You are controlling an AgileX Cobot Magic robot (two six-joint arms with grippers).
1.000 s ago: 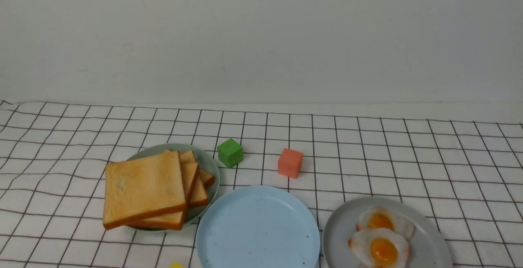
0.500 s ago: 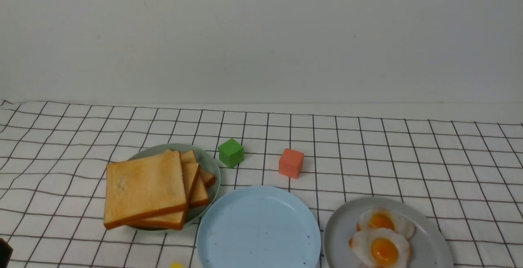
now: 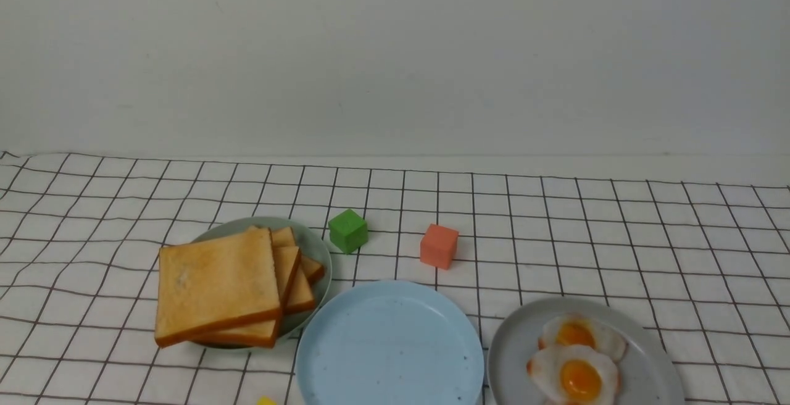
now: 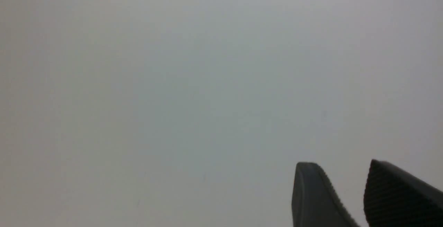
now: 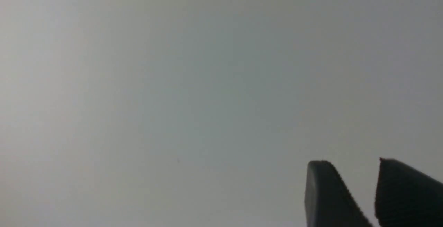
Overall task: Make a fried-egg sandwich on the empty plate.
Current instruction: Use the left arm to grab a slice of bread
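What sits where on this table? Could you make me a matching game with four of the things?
1. toast slices
2. fried eggs
3. green cube
4. light-blue plate

A. on the grey plate
B. on the cloth, in a row with the orange cube
C. between the other two plates, bare
D. stacked on the grey-green plate

Pairs: 1-D, 2-A, 3-B, 4-C

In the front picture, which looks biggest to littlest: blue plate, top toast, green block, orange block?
1. blue plate: largest, though nearest the camera and cut off below.
2. top toast.
3. green block and orange block: look about alike, so tied.
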